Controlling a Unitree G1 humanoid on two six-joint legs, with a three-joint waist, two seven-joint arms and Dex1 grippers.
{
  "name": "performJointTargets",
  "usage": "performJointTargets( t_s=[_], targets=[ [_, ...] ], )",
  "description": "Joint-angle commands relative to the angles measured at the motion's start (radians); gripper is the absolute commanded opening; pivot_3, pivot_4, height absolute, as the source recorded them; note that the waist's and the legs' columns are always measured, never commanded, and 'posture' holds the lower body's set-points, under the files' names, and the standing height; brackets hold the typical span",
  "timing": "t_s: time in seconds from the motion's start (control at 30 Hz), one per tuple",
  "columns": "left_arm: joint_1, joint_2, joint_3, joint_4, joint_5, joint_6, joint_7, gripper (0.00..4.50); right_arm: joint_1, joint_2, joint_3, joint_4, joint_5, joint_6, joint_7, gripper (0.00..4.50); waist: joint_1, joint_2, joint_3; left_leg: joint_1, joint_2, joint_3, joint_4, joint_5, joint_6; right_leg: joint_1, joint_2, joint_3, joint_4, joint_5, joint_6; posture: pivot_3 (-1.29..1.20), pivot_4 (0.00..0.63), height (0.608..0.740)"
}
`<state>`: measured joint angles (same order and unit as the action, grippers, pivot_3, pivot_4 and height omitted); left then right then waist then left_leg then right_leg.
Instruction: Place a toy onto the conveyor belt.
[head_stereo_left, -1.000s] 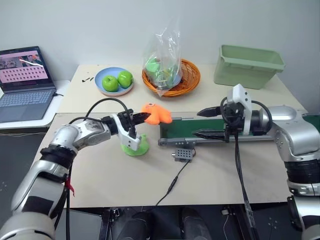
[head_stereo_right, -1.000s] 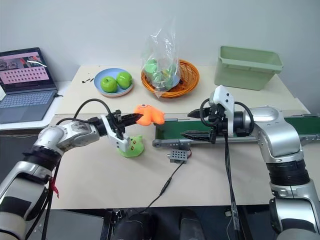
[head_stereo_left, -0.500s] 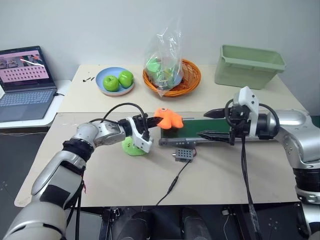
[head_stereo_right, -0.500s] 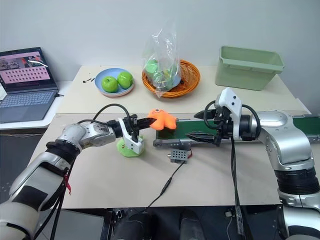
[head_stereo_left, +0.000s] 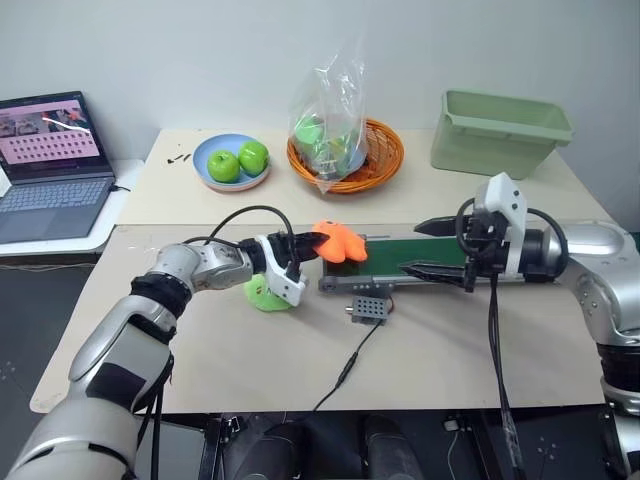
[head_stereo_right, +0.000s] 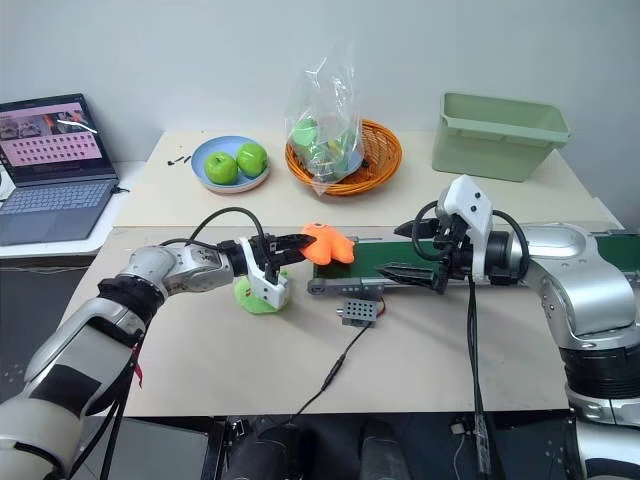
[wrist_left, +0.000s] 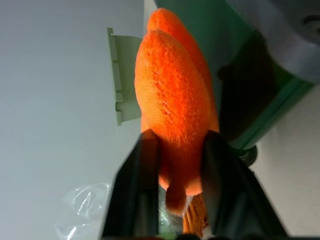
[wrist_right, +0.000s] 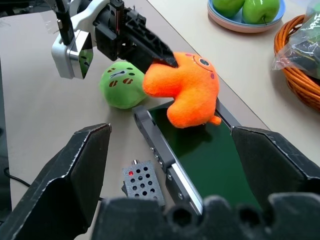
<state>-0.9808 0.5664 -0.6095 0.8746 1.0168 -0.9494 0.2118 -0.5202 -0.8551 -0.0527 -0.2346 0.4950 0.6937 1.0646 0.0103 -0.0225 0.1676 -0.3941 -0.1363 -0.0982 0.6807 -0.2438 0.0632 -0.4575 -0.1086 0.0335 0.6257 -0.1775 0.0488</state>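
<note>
Carried rightward since before, the toy (head_stereo_left: 340, 243) is now resting over the conveyor belt (head_stereo_left: 430, 262) end, left gripper (head_stereo_left: 312, 241) fingers still flanking it, slackening; right gripper (head_stereo_left: 424, 247) is hovering agape above the green belt.

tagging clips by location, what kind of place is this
Probably a robotics lab or test bench made up as a small sorting station. A short conveyor belt sits on plain tables by a blank wall, a laptop runs to one side, and props such as a toy are set out.

Bright, even light — soft shadows.
</note>
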Motion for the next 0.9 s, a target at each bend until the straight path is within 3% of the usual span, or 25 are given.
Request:
performJointTargets(
  t_s=[0.03,0.17,0.4,0.5,0.6,0.7,0.77,0.9],
  targets=[
    [-0.029,-0.007,-0.005,0.014,-0.027,-0.025,-0.001,3.14,0.011,-0.024,-0.047,-0.044,0.025,0.012,-0.013,4.5,0.0,0.0,0.0,0.0,0.0,0.0,0.0,0.0,0.0,0.0,0.0,0.0,0.0,0.0,0.0,0.0,0.15,0.732],
    [-0.035,-0.015,-0.003,0.022,-0.031,-0.035,-0.006,4.45,0.023,-0.028,-0.052,-0.054,0.027,0.016,-0.02,4.5,0.0,0.0,0.0,0.0,0.0,0.0,0.0,0.0,0.0,0.0,0.0,0.0,0.0,0.0,0.0,0.0,0.15,0.732],
    [-0.034,-0.003,0.016,0.041,-0.076,-0.037,-0.075,4.45,0.011,-0.022,-0.037,-0.039,0.021,0.008,-0.027,4.5,0.0,0.0,0.0,0.0,0.0,0.0,0.001,0.0,0.0,0.0,0.0,0.0,0.0,0.0,0.0,0.0,0.15,0.732],
    [-0.02,0.015,0.056,0.04,-0.158,-0.035,-0.135,4.45,-0.002,-0.02,-0.03,-0.03,0.019,0.003,-0.022,4.5,0.0,0.0,0.0,0.0,0.0,0.0,0.001,0.0,0.0,0.0,0.0,0.0,0.0,0.0,0.0,0.0,0.15,0.732],
    [0.02,0.012,0.165,0.063,-0.462,-0.021,-0.371,4.45,-0.006,-0.028,-0.028,-0.024,0.019,-0.001,-0.008,4.5,-0.002,0.0,0.0,0.0,0.0,0.0,0.001,0.0,0.0,0.0,0.0,0.0,0.0,0.0,0.0,0.0,0.15,0.732],
    [0.093,-0.005,0.281,-0.032,-0.862,0.152,-0.767,4.45,-0.014,-0.037,-0.026,-0.009,0.015,-0.01,0.011,4.5,-0.007,0.0,0.0,0.0,0.0,0.0,0.002,-0.001,0.001,-0.001,-0.001,-0.001,0.001,0.0,0.0,0.0,0.15,0.732],
    [0.128,0.01,0.341,-0.123,-1.011,0.309,-0.926,4.45,-0.025,-0.036,-0.018,0.003,0.008,-0.017,0.021,4.5,-0.013,0.0,0.0,0.0,0.0,0.0,0.003,-0.001,0.002,-0.001,-0.001,-0.001,0.002,0.0,0.0,0.0,0.15,0.732],
    [0.199,0.095,0.518,-0.366,-1.344,0.81,-1.14,4.45,-0.046,-0.026,-0.016,0.032,0.004,-0.028,0.024,4.5,-0.028,0.0,0.0,-0.002,0.0,0.0,0.005,-0.001,0.003,-0.001,-0.001,-0.002,0.002,0.0,0.0,0.0,0.15,0.732]
  ],
)
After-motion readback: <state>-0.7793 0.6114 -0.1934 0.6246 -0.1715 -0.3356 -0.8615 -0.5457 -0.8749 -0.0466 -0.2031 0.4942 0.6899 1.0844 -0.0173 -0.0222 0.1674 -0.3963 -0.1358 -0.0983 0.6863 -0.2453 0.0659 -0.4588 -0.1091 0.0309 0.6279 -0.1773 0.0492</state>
